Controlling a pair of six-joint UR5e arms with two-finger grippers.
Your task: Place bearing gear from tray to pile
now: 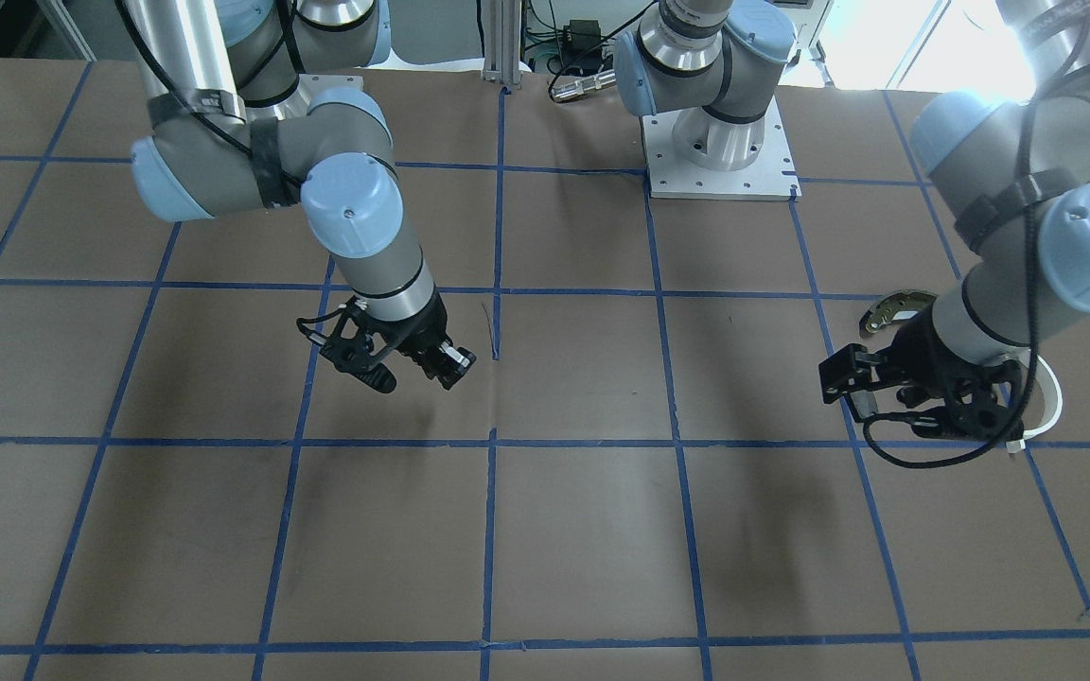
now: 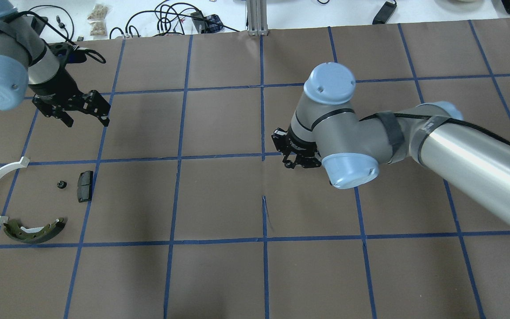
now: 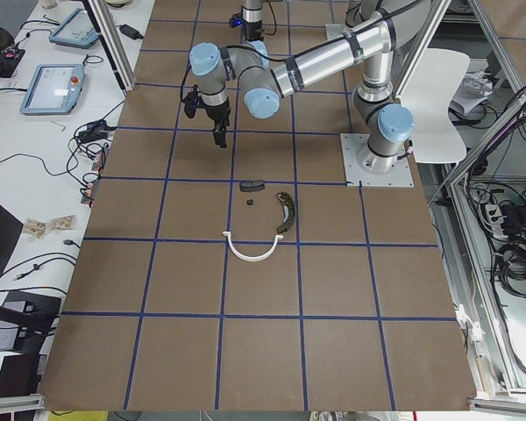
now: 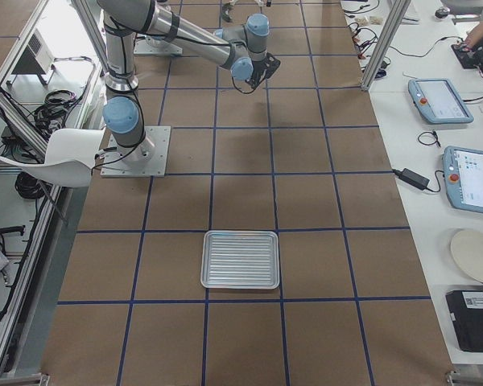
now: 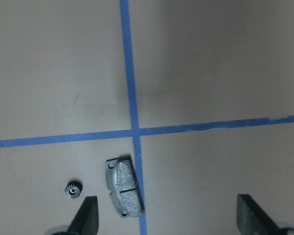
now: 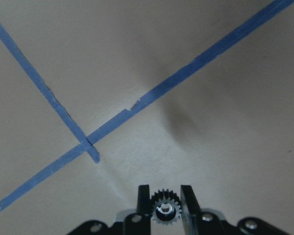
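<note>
right gripper (image 6: 165, 188): I pinch the bearing gear (image 6: 165, 211) mid-table, well apart from the pile (image 2: 33, 230).
left gripper (image 2: 84, 116): wide, empty.
risk: I grip teeth only; the gear may slip, or roll at release.

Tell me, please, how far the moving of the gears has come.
Done: a first gear lies in the pile, beside the black pad. In hand: the right tool is shut on a second gear, above mid-table. Left: carry it to the pile and release it.
</note>
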